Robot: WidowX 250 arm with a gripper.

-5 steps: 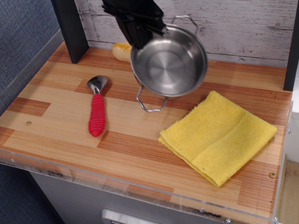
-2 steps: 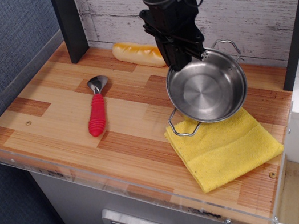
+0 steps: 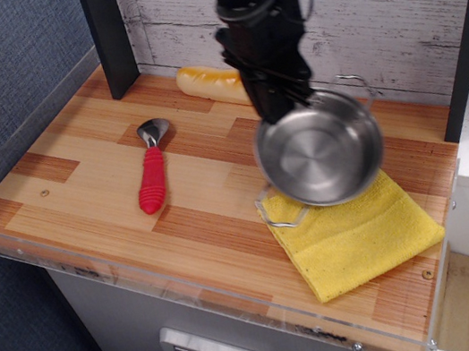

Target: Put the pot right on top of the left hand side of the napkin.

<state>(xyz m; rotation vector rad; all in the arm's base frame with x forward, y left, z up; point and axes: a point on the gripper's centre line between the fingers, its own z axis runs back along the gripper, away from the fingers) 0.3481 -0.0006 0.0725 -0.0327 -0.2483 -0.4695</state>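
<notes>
The shiny steel pot (image 3: 321, 151) hangs tilted in the air, its open side facing the camera. It is over the upper left part of the yellow napkin (image 3: 359, 235). One wire handle (image 3: 276, 215) points down toward the napkin's left corner; the other (image 3: 353, 82) points up. My black gripper (image 3: 281, 102) is shut on the pot's upper left rim. The napkin lies flat at the table's right front, partly hidden by the pot.
A red-handled metal spoon (image 3: 152, 170) lies left of centre. A yellowish bread roll (image 3: 211, 84) lies by the back wall, behind the arm. A dark post (image 3: 108, 34) stands at the back left. A clear plastic rim (image 3: 191, 288) edges the table front.
The pot has travelled right from the table's middle to over the napkin, then shifted slightly left and lower. It stays gripped and tilted. The bread roll came into view.
</notes>
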